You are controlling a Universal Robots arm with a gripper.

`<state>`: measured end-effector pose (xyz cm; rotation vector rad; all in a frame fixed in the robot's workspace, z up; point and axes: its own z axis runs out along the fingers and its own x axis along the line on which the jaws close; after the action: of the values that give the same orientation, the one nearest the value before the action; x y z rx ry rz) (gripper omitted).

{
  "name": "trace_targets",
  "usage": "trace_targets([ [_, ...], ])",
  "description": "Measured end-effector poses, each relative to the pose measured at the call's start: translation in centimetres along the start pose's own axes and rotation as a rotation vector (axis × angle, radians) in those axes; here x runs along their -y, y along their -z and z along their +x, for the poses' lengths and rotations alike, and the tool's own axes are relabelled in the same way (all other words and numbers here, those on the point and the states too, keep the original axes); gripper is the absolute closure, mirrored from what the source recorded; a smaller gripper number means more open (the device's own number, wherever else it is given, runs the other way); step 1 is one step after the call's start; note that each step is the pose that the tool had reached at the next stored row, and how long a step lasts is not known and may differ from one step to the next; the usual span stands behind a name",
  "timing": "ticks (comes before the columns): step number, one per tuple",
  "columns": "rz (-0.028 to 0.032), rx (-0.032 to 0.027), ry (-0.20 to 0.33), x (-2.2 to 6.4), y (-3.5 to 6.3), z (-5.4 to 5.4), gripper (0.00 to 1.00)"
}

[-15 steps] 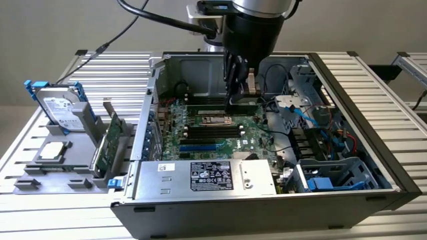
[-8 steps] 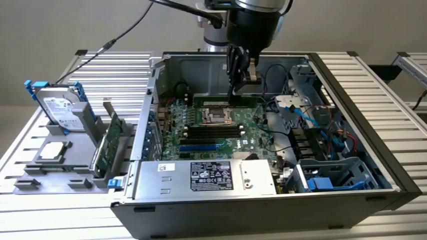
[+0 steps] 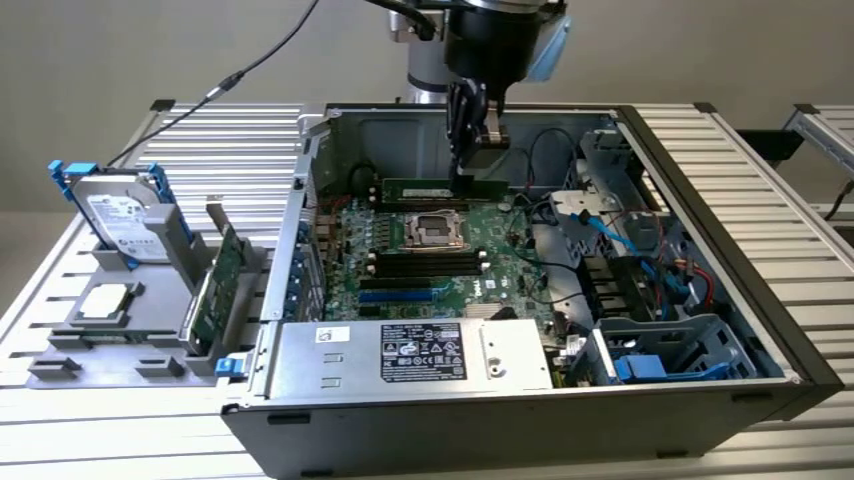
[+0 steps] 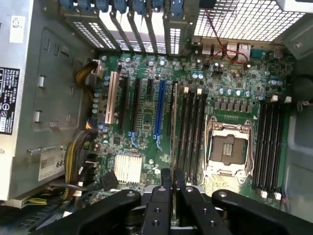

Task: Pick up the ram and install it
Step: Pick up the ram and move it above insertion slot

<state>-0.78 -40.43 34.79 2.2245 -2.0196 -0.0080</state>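
The ram [image 3: 424, 188] is a long, thin green stick that hangs level over the middle of the motherboard [image 3: 400, 270] inside the open computer case. My gripper [image 3: 467, 172] comes down from above and is shut on the stick's upper edge, towards its end on the exterior view's right. In the wrist view the ram [image 4: 174, 122] shows edge-on as a thin line between my black fingers [image 4: 165, 178]. It runs parallel to the black memory slots [image 4: 190, 132] beside the CPU socket [image 4: 229, 147], at their blue-slot side. How high it hangs above them I cannot tell.
The case walls [image 3: 300, 200] surround the board. A power supply [image 3: 414, 350] fills the near side, and blue cables [image 3: 621, 225] and a drive cage [image 3: 667, 350] fill the exterior view's right. Outside, at the left, a grey holder [image 3: 100, 345] carries a hard drive [image 3: 118, 215] and a green expansion card [image 3: 220, 285].
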Motion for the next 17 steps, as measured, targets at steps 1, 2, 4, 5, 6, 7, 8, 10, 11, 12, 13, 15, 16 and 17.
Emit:
trace_targets([
  [1, -0.0006, -0.0062, 0.000, -0.26, -0.07, -0.2, 0.87],
  [2, -0.0009, -0.0124, -0.001, -0.52, -0.14, -0.3, 0.87],
  [4, 0.0000, -0.0236, -0.002, -0.98, -0.29, -0.8, 0.87],
  [5, 0.0012, -0.0290, -0.003, -1.08, -0.34, -1.2, 0.87],
  [6, 0.0026, -0.0334, -0.004, -1.07, -0.40, -1.6, 0.87],
  [7, 0.0042, -0.0376, -0.004, -1.04, -0.43, -2.0, 0.87],
  [8, 0.0065, -0.0425, -0.005, -1.00, -0.44, -2.3, 0.87],
  [10, 0.0154, -0.0530, -0.007, -0.94, -0.47, -2.8, 0.87],
  [11, 0.0242, -0.0571, -0.008, -0.94, -0.50, -2.9, 0.87],
  [12, 0.0354, -0.0604, -0.010, -0.93, -0.53, -2.9, 0.87],
  [13, 0.0445, -0.0636, -0.011, -0.94, -0.56, -3.0, 0.87],
  [15, 0.0491, -0.0725, -0.013, -0.95, -0.61, -3.0, 0.87],
  [16, 0.0489, -0.0734, -0.013, -0.95, -0.62, -3.0, 0.87],
  [17, 0.0489, -0.0735, -0.013, -0.95, -0.62, -3.0, 0.87],
])
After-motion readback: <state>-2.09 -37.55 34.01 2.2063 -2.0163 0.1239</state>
